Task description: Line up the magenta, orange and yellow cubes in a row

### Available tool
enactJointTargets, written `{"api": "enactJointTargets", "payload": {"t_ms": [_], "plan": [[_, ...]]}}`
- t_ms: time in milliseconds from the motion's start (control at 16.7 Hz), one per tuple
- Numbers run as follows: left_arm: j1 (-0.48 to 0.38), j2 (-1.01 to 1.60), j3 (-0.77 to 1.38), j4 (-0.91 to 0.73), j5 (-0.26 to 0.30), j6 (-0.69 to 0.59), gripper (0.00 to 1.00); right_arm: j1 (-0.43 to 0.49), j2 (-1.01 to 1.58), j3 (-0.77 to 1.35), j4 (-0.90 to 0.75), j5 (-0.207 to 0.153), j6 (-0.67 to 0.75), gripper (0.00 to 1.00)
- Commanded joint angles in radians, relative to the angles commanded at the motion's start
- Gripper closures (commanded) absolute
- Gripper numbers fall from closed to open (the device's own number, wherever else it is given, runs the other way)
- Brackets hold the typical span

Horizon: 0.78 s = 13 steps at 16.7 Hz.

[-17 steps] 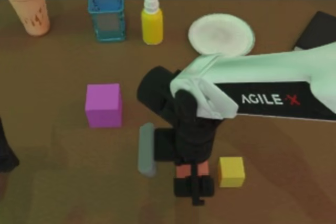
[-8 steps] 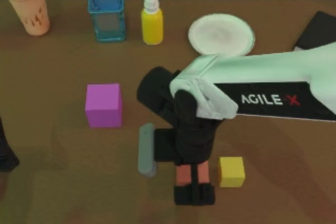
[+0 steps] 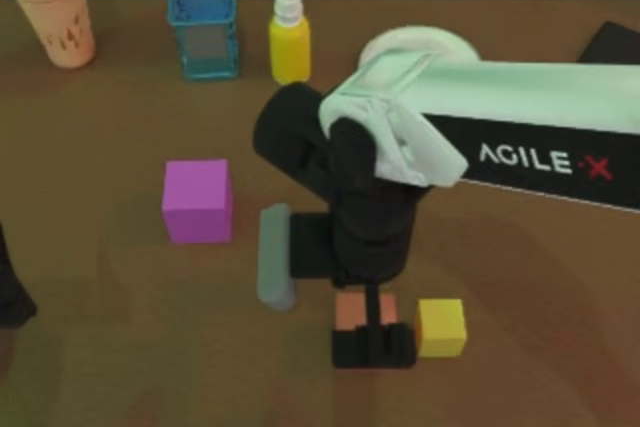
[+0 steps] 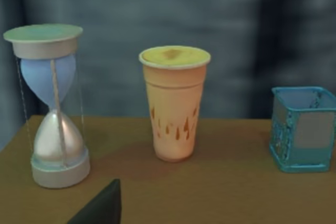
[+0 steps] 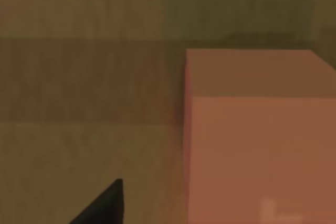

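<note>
- The right arm [image 3: 520,117] comes in from the table's 3 o'clock edge, its pale green link running toward the middle.
- Its black wrist [image 3: 350,207] turns toward 6 o'clock, so the right gripper [image 3: 372,342] points at the near edge.
- The right gripper's fingers sit low at the table, spread around the orange cube [image 3: 350,309].
- The left arm [image 3: 12,292] is parked at the 9 o'clock edge; only a dark sliver shows.

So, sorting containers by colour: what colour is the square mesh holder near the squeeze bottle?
Blue-teal mesh holder; clearest in the left wrist view.
</note>
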Motion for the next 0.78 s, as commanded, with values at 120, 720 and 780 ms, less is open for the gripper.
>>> {"api": "enactJointTargets", "payload": {"t_ms": [120,720,780], "plan": [[0.000,0.000,0.000,0.000,0.000,0.000,0.00,0.001,-0.022,0.032,-0.051,0.000,-0.001,0.00],[-0.035,0.156,0.154,-0.099,0.003,-0.035,0.00,-0.077,-0.174,-0.073,0.048,-0.007,0.055,0.00],[-0.047,0.219,0.214,-0.137,0.003,-0.047,0.00,-0.105,-0.233,-0.117,0.085,-0.010,0.076,0.00]]}}
